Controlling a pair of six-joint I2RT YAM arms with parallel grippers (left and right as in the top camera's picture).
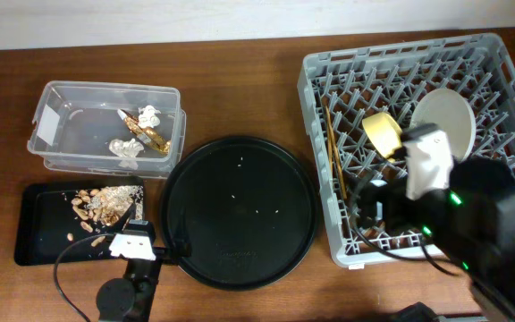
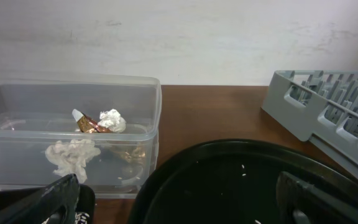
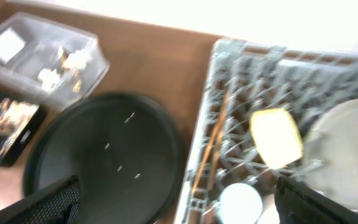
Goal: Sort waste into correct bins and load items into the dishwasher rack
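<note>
Centrally, round black tray [image 1: 240,210] between clear tub [image 1: 45,100] and dishwasher rack [image 1: 347,67]

Black arms [image 1: 494,224]; white wrist blocks [image 1: 427,165]; black right end effector [image 3: 179,202].

Left tool [image 2: 176,200] and right tool [image 3: 179,200] both spread wide.

Round black tray [image 1: 238,210], flecked with pale crumbs [image 1: 242,162], flat at the middle of the brown wooden table [image 1: 240,80], toward its near edge; white wall [image 2: 166,37] beyond the far edge.
</note>
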